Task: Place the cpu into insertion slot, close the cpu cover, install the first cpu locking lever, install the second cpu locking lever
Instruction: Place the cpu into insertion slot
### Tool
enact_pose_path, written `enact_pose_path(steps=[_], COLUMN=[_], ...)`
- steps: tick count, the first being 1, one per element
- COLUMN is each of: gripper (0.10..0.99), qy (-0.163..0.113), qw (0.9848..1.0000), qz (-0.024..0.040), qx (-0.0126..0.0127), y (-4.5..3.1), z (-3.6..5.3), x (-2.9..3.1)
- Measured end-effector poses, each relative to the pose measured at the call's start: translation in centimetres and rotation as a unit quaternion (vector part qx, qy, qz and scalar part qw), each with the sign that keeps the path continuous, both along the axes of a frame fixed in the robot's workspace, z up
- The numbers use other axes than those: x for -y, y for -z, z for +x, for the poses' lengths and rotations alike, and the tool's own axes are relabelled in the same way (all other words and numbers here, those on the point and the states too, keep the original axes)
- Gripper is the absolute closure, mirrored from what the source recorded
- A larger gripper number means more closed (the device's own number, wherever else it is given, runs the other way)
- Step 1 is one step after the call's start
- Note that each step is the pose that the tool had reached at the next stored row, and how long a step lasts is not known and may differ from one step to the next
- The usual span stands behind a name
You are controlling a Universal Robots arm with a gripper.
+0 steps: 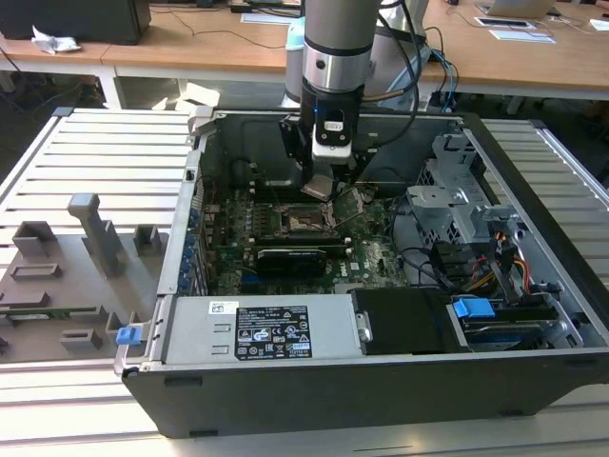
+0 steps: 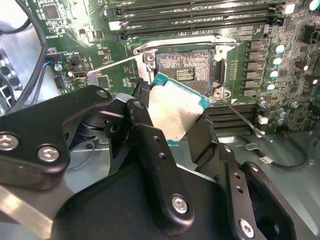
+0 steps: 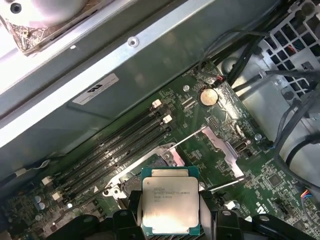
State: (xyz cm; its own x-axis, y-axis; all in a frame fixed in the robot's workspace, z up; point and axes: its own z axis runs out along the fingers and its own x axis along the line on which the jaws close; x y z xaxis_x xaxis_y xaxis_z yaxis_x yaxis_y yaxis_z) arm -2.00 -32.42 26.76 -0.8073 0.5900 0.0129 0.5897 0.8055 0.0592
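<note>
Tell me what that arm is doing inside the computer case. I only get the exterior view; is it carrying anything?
Observer: In the second wrist view the black jaws are shut on the small square silvery-grey cpu, gripping two opposite edges.
Operator: Is that square dark-rimmed insertion slot filled?
Observer: No; in the second wrist view its gold-grey contacts lie bare.
Operator: Has it a lid?
Observer: In the first wrist view the thin silvery cpu cover stands swung open beside the slot.
</note>
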Motion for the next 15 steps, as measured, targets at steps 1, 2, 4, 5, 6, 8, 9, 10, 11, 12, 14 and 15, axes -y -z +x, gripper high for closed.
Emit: enact_pose_path(steps=[1, 2, 4, 5, 6, 8, 9, 10, 11, 12, 14, 15], gripper=[0.545, 0.545, 0.545, 0.545, 0.545, 0.545, 0.545, 0.545, 0.545, 0.545, 0.545, 0.545], qy=[0.006, 0.009, 0.022, 0.026, 0.031, 0.044, 0.049, 0.055, 0.062, 0.066, 0.075, 0.079], qw=[1.0, 1.0, 0.9998, 0.9997, 0.9995, 0.999, 0.9988, 0.9985, 0.9981, 0.9978, 0.9972, 0.9969], qz=[-0.0001, -0.0002, -0.0003, -0.0004, -0.0004, -0.0005, -0.0006, -0.0006, -0.0007, -0.0007, -0.0008, -0.0009], qx=[0.0, 0.0, 0.0, 0.0, 0.0, 0.0, 0.0, 0.0, 0.0, 0.0, 0.0, 0.0], y=[0.0, 0.0, 0.01, 0.01, 0.01, 0.01, 0.02, 0.02, 0.02, 0.02, 0.02, 0.02], z=[0.0, 0.0, 0.0, 0.0, 0.0, 0.0, 0.0, 0.0, 0.0, 0.0, 0.0, 0.0], x=[0.0, 0.0, 0.0, 0.0, 0.0, 0.0, 0.0, 0.0, 0.0, 0.0, 0.0, 0.0])
